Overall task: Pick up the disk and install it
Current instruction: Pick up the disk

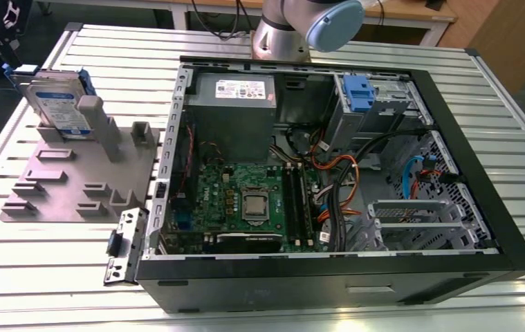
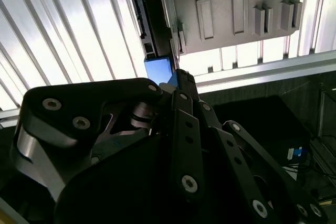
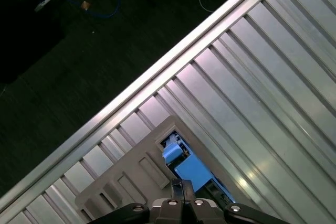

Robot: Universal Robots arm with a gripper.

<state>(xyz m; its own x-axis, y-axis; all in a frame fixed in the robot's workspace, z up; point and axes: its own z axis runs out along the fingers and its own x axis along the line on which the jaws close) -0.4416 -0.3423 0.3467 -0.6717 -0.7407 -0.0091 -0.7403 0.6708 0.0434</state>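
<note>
In the exterior view we note the gripper at the top-left corner, with the disk [image 1: 54,97] upright in the grey fixture [image 1: 59,183] at the exterior view's left; in the second wrist view the gripper [image 2: 181,77], closed and empty, points at the disk's blue edge; in the first wrist view it hangs over that blue carrier.

The disk [image 1: 57,102] is silver with a white-and-blue label and bright blue bracket; its holder plate [image 1: 52,183] is grey
</note>
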